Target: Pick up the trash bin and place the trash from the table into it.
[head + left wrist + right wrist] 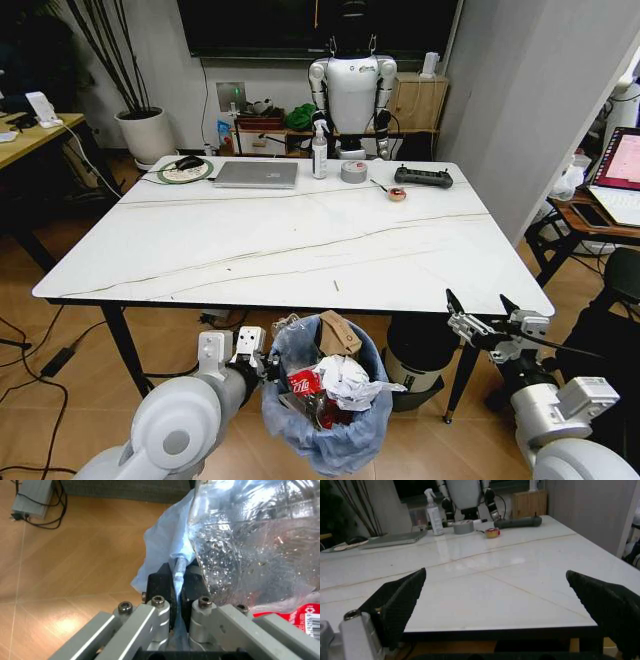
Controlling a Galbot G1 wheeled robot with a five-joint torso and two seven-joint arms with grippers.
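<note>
The trash bin [325,400] hangs below the near edge of the table [300,240], in front of the robot and clear of the white top. It is small and round, lined with a crinkled, translucent light-blue bag whose rim folds outward, and it is stuffed with the trash [330,378]: a torn brown cardboard piece standing at the back, crumpled white paper on top, and a red wrapper against the near wall. The left gripper [232,352] is at the bin's left rim, its fingers [162,585] pressed together on a pinch of the bag and rim. In the left wrist view a piece of clear, shiny plastic trash covers most of what lies inside, with a scrap of red label at the edge. The bin's lower part shows just above the head view's bottom edge. The right gripper [484,312] hovers just off the table's near right corner, its fingers [397,598] spread wide and holding nothing. Along the table's far edge lie a laptop [257,174], a spray bottle [320,150], and a tape roll [354,171].
</note>
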